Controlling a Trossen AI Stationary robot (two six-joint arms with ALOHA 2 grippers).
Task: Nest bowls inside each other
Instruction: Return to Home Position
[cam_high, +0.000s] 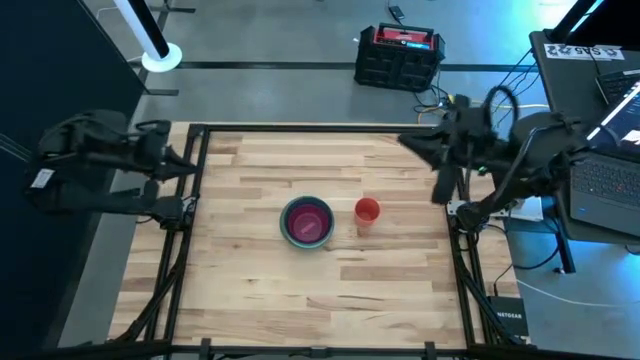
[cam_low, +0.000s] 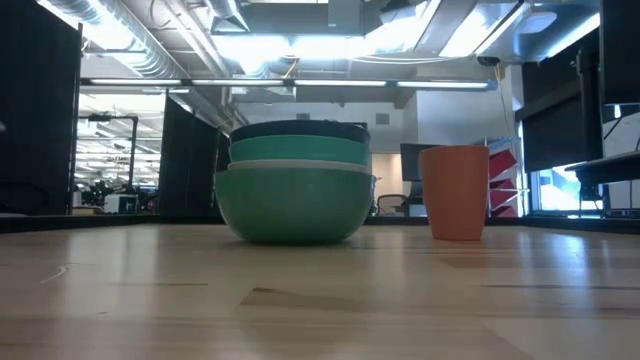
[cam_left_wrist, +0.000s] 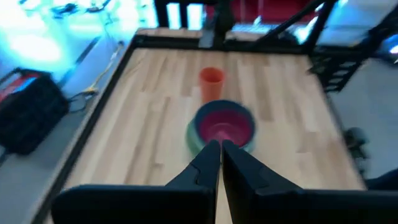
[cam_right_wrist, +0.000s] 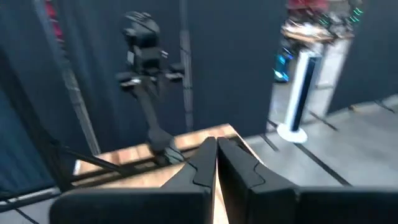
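The bowls (cam_high: 306, 222) stand nested in one stack at the middle of the wooden table, resting on the bottom bowl's base. From above the pink bowl (cam_left_wrist: 222, 126) shows innermost. The low view shows a sage green bowl (cam_low: 295, 205) at the bottom, with a white rim, a teal bowl and a dark blue rim above it. My left gripper (cam_high: 188, 165) is shut and raised over the table's left edge, and in its wrist view (cam_left_wrist: 221, 149) it points toward the stack. My right gripper (cam_high: 408, 142) is shut and raised near the far right corner (cam_right_wrist: 216, 146).
A small orange-red cup (cam_high: 367, 211) stands upright just right of the stack (cam_low: 455, 192). A black frame (cam_high: 200, 130) runs around the table. A black and red case (cam_high: 400, 55) sits on the floor beyond the far edge. A laptop (cam_high: 610, 170) is off to the right.
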